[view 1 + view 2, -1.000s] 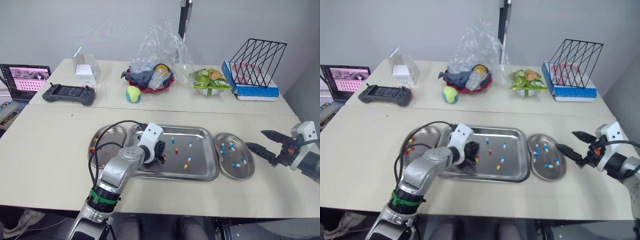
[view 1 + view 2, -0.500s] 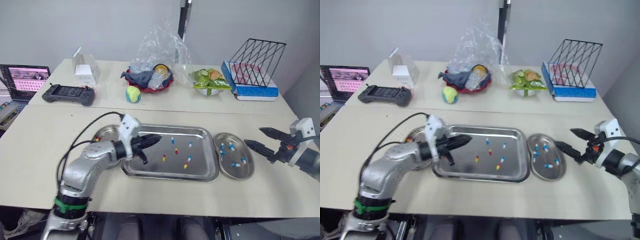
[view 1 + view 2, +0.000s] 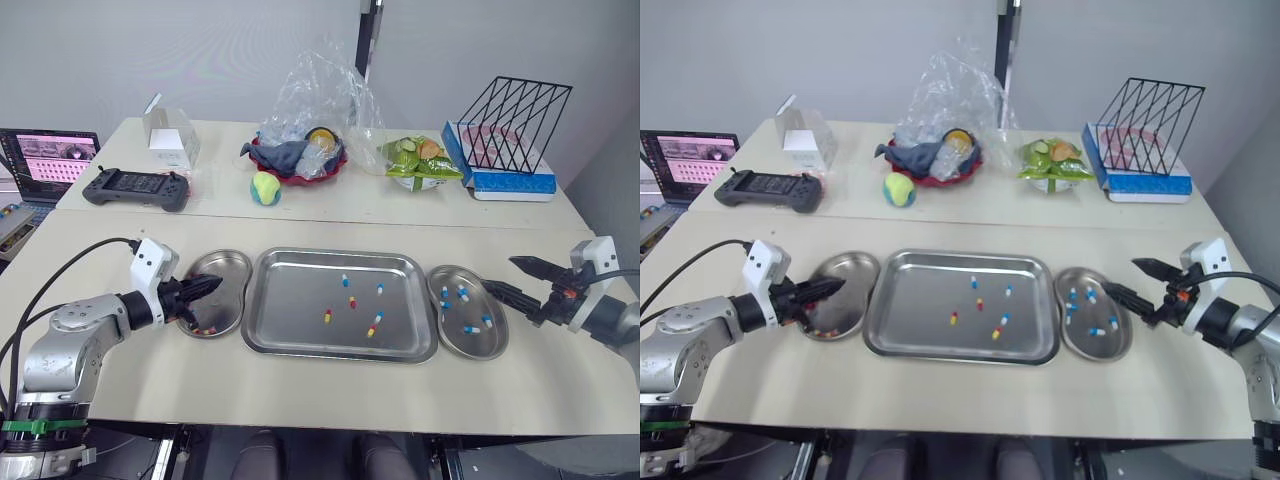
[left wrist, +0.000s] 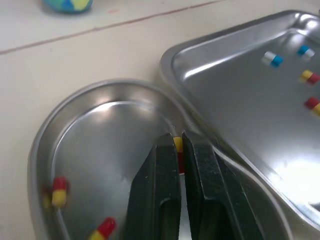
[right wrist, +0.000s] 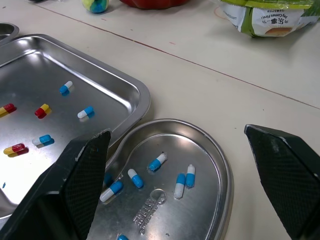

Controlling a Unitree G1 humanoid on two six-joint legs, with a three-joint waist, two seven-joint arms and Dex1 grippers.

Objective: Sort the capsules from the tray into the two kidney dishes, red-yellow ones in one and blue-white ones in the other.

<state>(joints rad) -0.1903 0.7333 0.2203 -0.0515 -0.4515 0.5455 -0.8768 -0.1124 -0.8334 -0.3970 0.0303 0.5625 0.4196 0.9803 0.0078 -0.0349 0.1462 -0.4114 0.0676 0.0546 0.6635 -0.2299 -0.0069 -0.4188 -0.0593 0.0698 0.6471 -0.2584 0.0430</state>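
Between your left gripper's (image 4: 177,139) narrow-set fingers sits one red-yellow capsule (image 4: 177,146), pinched right at the tips. Below those tips lies the left kidney dish (image 4: 75,125), with two more red-yellow capsules (image 4: 59,191) resting off to one side and back toward the wrist. Watch the spot just ahead of the tips, where the dish wall meets the tray (image 4: 240,95) rim. If you let go now, I judge the capsule could strike that sloped wall and skip out onto the tray, or lodge in the seam between the two. So light a capsule may also cling to one finger as the grip opens, then drop late as you pull away. Your right gripper (image 3: 500,275) is spread wide and empty, with the right kidney dish (image 3: 497,345) and its blue-white capsules (image 5: 157,162) just ahead and below; its only hazard is dipping onto that rim.
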